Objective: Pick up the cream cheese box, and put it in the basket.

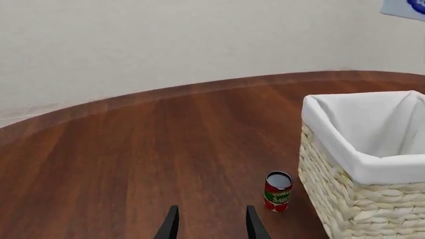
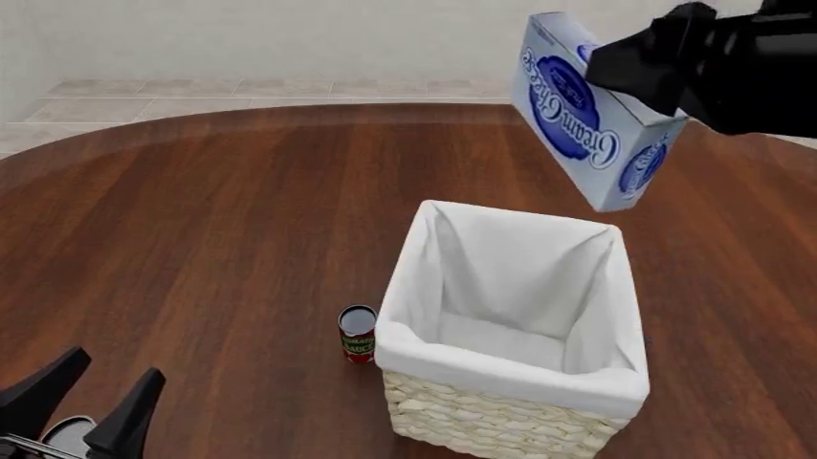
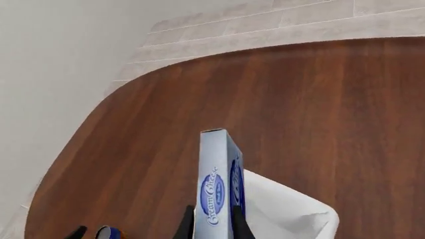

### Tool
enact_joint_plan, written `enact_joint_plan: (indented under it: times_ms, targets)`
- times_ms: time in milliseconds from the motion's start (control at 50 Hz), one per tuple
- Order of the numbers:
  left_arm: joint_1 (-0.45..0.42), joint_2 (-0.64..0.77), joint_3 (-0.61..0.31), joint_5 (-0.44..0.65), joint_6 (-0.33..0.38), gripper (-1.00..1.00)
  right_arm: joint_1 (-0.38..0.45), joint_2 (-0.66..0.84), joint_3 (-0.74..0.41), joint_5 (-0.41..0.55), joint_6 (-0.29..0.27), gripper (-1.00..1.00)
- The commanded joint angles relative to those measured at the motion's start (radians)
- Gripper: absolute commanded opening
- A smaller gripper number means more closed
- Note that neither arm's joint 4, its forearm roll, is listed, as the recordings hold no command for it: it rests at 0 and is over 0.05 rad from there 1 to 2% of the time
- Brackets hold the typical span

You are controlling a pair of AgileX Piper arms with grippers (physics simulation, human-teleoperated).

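Observation:
My right gripper (image 2: 615,65) is shut on the cream cheese box (image 2: 581,115), a pale blue carton with dark blue oval logos. It holds the box tilted, high in the air over the far right part of the basket (image 2: 498,421). In the right wrist view the box (image 3: 216,174) stands on edge between the fingers of the right gripper (image 3: 214,230), with the basket's white liner (image 3: 285,209) below it. A corner of the box (image 1: 405,7) shows in the left wrist view. My left gripper (image 2: 90,397) is open and empty, low at the near left, apart from the basket (image 1: 359,209).
A small red-labelled can (image 2: 359,335) stands upright on the round wooden table (image 2: 191,220), close to the basket's left side; it also shows in the left wrist view (image 1: 278,191) just beyond the left gripper (image 1: 212,226). A pale wall lies beyond the table.

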Motion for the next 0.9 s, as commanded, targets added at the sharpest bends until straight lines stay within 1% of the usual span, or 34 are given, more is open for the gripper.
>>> enact_joint_plan:
  times_ms: [20, 60, 80, 140, 160, 220, 240, 320, 340, 420, 460, 500, 560, 700, 800, 840, 880, 900]
  targets:
    - [-0.006, 0.000, -0.002, 0.002, 0.002, 1.00, 0.066, -0.032, 0.064, -0.045, -0.009, -1.00]
    - [-0.005, -0.002, -0.003, 0.005, 0.003, 1.00, 0.070, -0.035, 0.088, -0.048, -0.011, -1.00]
    - [-0.004, -0.001, 0.004, -0.002, 0.002, 1.00, 0.068, -0.042, 0.096, -0.051, -0.002, -1.00]
    - [-0.002, 0.001, 0.009, -0.007, 0.003, 1.00, 0.074, -0.054, 0.104, -0.047, 0.003, -1.00]
    - [-0.004, 0.008, 0.015, -0.018, 0.006, 1.00, 0.089, -0.064, 0.119, -0.048, 0.011, -1.00]
    - [-0.007, 0.017, 0.018, -0.029, 0.007, 1.00, 0.100, -0.075, 0.137, -0.050, 0.010, -1.00]
    - [-0.009, 0.020, 0.019, -0.031, 0.008, 1.00, 0.115, -0.080, 0.150, -0.052, 0.023, -1.00]
    - [-0.014, 0.023, 0.017, -0.031, 0.012, 1.00, 0.123, -0.097, 0.184, -0.055, 0.031, -1.00]
    - [-0.015, 0.022, 0.015, -0.028, 0.011, 1.00, 0.122, -0.101, 0.189, -0.056, 0.037, -1.00]
    - [-0.016, 0.019, 0.006, -0.016, 0.013, 1.00, 0.116, -0.107, 0.205, -0.048, 0.031, -1.00]
    - [-0.011, 0.025, 0.013, -0.029, 0.012, 1.00, 0.112, -0.111, 0.218, -0.047, 0.043, -1.00]
    - [-0.005, 0.031, 0.016, -0.038, 0.011, 1.00, 0.106, -0.109, 0.227, -0.044, 0.032, -1.00]
    - [0.000, 0.027, 0.014, -0.033, 0.011, 1.00, 0.099, -0.109, 0.249, -0.052, 0.032, -1.00]
    - [-0.008, 0.024, 0.014, -0.028, 0.013, 1.00, 0.119, -0.102, 0.298, -0.076, 0.052, -1.00]
    - [-0.007, 0.027, 0.013, -0.031, 0.012, 1.00, 0.139, -0.096, 0.315, -0.085, 0.046, -1.00]
    - [-0.006, 0.024, 0.015, -0.030, 0.013, 1.00, 0.147, -0.095, 0.323, -0.089, 0.024, -1.00]
    - [-0.006, 0.023, 0.013, -0.028, 0.013, 1.00, 0.150, -0.095, 0.322, -0.090, 0.016, -1.00]
    - [-0.006, 0.022, 0.011, -0.025, 0.012, 1.00, 0.157, -0.096, 0.323, -0.092, 0.001, -1.00]
